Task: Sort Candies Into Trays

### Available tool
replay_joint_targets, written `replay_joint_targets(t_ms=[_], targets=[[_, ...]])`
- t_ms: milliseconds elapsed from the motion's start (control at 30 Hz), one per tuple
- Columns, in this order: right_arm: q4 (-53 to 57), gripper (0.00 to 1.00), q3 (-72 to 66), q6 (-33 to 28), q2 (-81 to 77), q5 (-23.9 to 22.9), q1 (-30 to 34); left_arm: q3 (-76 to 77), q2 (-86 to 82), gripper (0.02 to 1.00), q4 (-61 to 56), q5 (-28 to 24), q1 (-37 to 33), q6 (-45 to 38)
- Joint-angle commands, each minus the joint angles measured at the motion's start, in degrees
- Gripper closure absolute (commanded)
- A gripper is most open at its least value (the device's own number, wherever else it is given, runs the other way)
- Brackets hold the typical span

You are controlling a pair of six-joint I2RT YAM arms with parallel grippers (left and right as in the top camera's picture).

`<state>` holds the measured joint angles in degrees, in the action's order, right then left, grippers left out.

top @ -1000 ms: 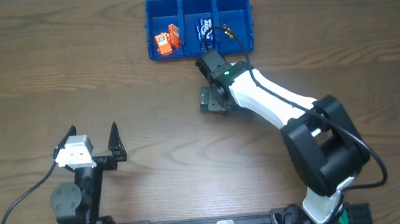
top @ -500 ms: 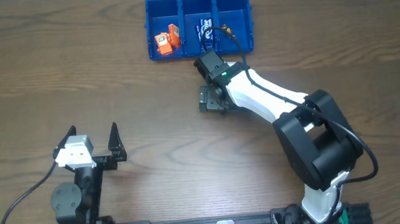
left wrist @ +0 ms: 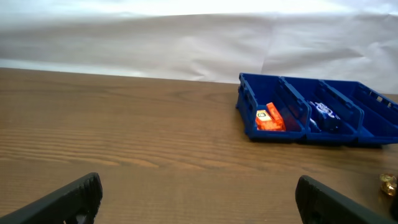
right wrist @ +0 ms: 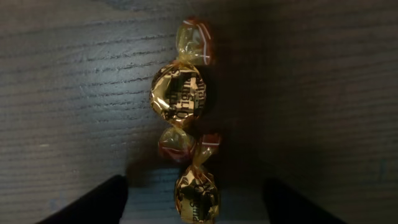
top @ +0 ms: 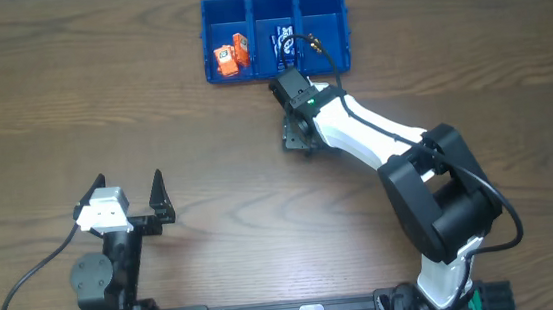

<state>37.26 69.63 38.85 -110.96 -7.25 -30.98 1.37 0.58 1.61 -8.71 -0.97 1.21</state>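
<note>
Right wrist view showed the right hand [right wrist: 196,205] open around a gold candy [right wrist: 178,93] at the bottom of the frame, a second candy [right wrist: 198,186] just above. Left hand [top: 129,193] sat open, lower left in the top view.

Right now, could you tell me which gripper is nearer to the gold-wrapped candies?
Right. The right gripper is directly over the gold-wrapped candies near the blue tray; the left gripper is far off, back near its own base.
</note>
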Motion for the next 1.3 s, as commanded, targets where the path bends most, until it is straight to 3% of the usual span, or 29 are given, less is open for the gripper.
replay_joint_targets(t_ms=[33, 267, 433, 733, 1000, 1133, 1300], targets=[[0.07, 0.364, -0.26, 0.39, -0.44, -0.81, 0.26, -1.09, -0.37, 0.02, 1.95, -1.22, -0.24, -0.83], [-0.15, 0.435, -0.26, 0.66, -1.84, -0.39, 0.26, -1.09, -0.37, 0.02, 1.95, -1.2, -0.24, -0.83], [-0.55, 0.584, -0.26, 0.83, -1.84, -0.42, 0.26, -1.09, -0.37, 0.02, 1.95, -1.22, -0.24, -0.83], [-0.57, 0.763, -0.26, 1.33, -1.84, -0.44, 0.26, -1.09, -0.37, 0.02, 1.95, -1.22, -0.24, -0.83], [1.16, 0.833, -0.02, 1.66, 0.17, -0.96, 0.26, -1.09, -0.37, 0.02, 1.95, -1.22, -0.24, -0.83], [6.29, 0.842, 1.53, 1.66, 6.49, -5.05, 0.39, -1.09, -0.37, 0.023, 1.95, -1.22, -0.24, -0.83], [10.69, 0.842, 8.31, -0.68, 13.46, -14.78, 1.2, -1.09, -0.37, 0.02, 1.97, -1.2, -0.24, -0.83]])
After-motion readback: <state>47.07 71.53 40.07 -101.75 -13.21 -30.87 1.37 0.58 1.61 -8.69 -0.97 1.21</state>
